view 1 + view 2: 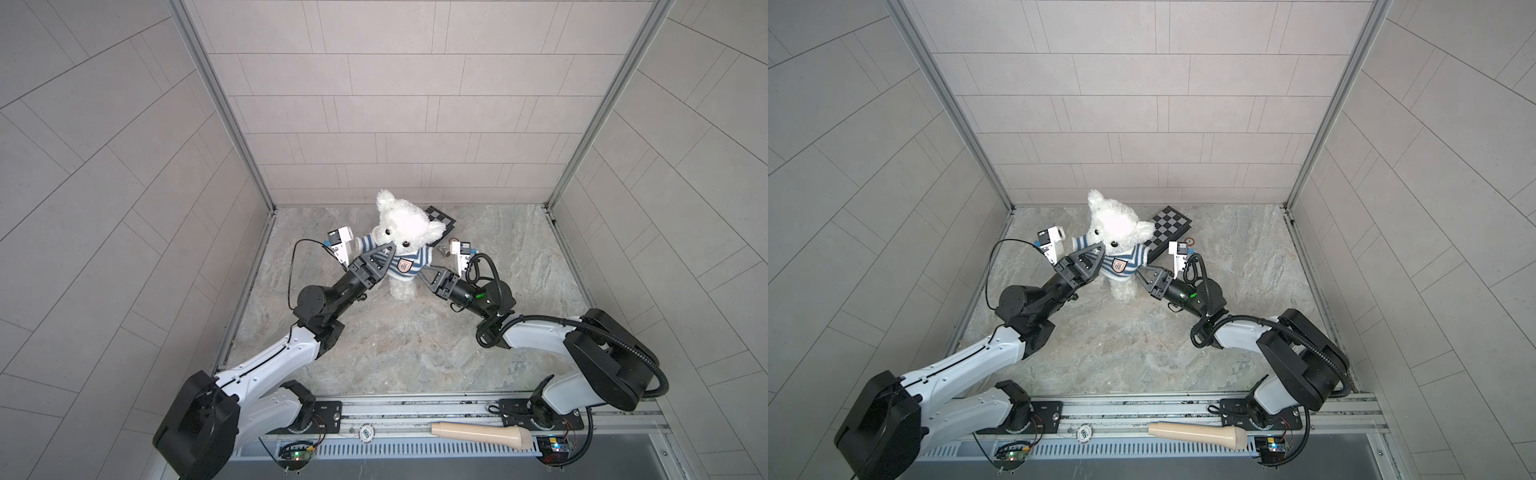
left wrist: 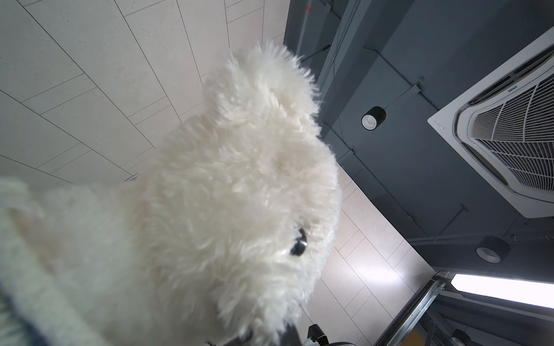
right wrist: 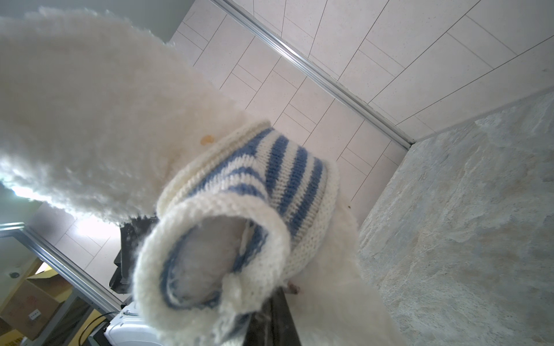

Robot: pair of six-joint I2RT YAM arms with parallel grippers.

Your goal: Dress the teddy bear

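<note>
We are counting one teddy bear (image 1: pixel 399 226) and one striped shirt (image 1: pixel 401 266). We are counting one chessboard (image 1: pixel 1169 227), showing in both top views. We are finding two robot arms, the left arm (image 1: pixel 266 361) and the right arm (image 1: pixel 536 332), each carrying one gripper: the left gripper (image 1: pixel 388 248) and the right gripper (image 1: pixel 423 276). On the front rail (image 1: pixel 415 409) we are counting one beige handle-shaped object (image 1: pixel 482 434). Just below it we are counting two small circuit boards, a left board (image 1: pixel 297 454) and a right board (image 1: pixel 555 444).
</note>
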